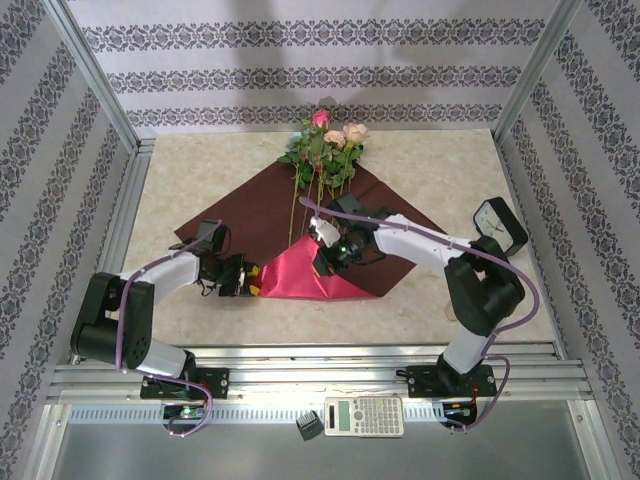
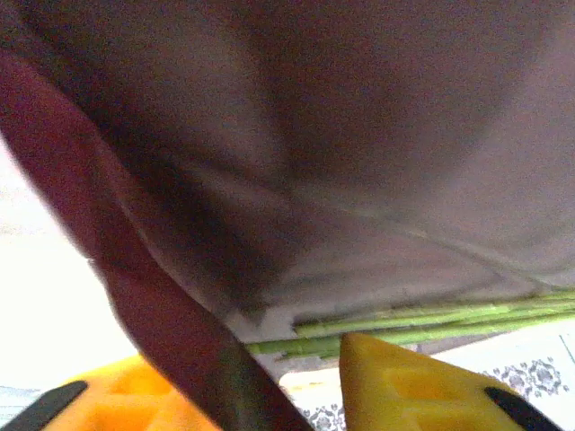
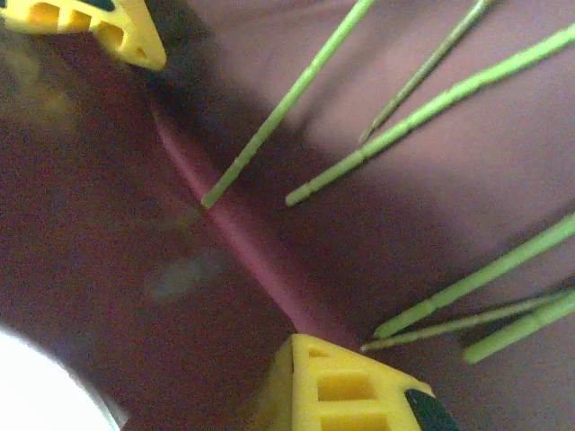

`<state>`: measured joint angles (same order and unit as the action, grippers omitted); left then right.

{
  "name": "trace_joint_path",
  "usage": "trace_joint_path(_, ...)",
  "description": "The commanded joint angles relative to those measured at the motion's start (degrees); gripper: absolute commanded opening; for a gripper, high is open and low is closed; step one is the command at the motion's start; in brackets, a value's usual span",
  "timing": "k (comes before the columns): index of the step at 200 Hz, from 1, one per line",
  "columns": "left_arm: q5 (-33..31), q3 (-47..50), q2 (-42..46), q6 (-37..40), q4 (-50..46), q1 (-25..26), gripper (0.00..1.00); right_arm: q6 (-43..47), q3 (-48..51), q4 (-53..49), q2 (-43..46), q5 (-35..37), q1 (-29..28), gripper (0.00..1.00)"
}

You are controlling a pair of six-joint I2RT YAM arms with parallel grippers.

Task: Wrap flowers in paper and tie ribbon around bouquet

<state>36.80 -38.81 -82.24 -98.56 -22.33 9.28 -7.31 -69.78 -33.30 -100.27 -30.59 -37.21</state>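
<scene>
The flowers (image 1: 325,140) lie on the crimson paper (image 1: 250,200), blooms at the far end and stems (image 3: 287,99) pointing toward me. The paper's near corner is folded up over the stem ends and shows its shiny red face (image 1: 300,275). My left gripper (image 1: 250,278) is at the flap's left edge. Its yellow fingers stand apart, with the paper's edge (image 2: 180,341) running between them and stems (image 2: 431,316) beyond. My right gripper (image 1: 328,252) is closed at the flap's top. The ribbon is out of view.
A black-framed object (image 1: 497,225) stands at the table's right side beside the right arm. A calculator (image 1: 365,415) and a small black item (image 1: 309,428) lie on the metal shelf in front of the arm bases. Patterned walls enclose the marble table (image 1: 440,170).
</scene>
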Motion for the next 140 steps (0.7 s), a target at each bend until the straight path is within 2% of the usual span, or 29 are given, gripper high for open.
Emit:
trace_joint_path(1,-3.7,-2.3,4.7,4.9,-8.7,-1.5,0.51,1.5,-5.7,-5.7,-4.1,1.7,0.8,0.00)
trace_joint_path(28,-5.3,-2.5,8.7,11.1,-12.7,-1.7,0.60,1.9,-10.3,-9.1,-8.2,1.4,1.7,0.00)
trace_joint_path(53,-5.5,-1.6,12.4,15.7,-15.5,-1.7,0.63,2.5,-14.0,-12.7,-11.8,1.6,2.3,0.00)
trace_joint_path(100,-5.0,3.5,19.7,16.9,-13.4,-1.5,0.63,2.0,-18.0,-15.9,-15.6,1.7,4.1,0.00)
trace_joint_path(140,-3.2,5.2,18.7,17.7,-9.5,0.3,0.63,0.9,-21.8,-17.6,-18.4,1.9,5.3,0.00)
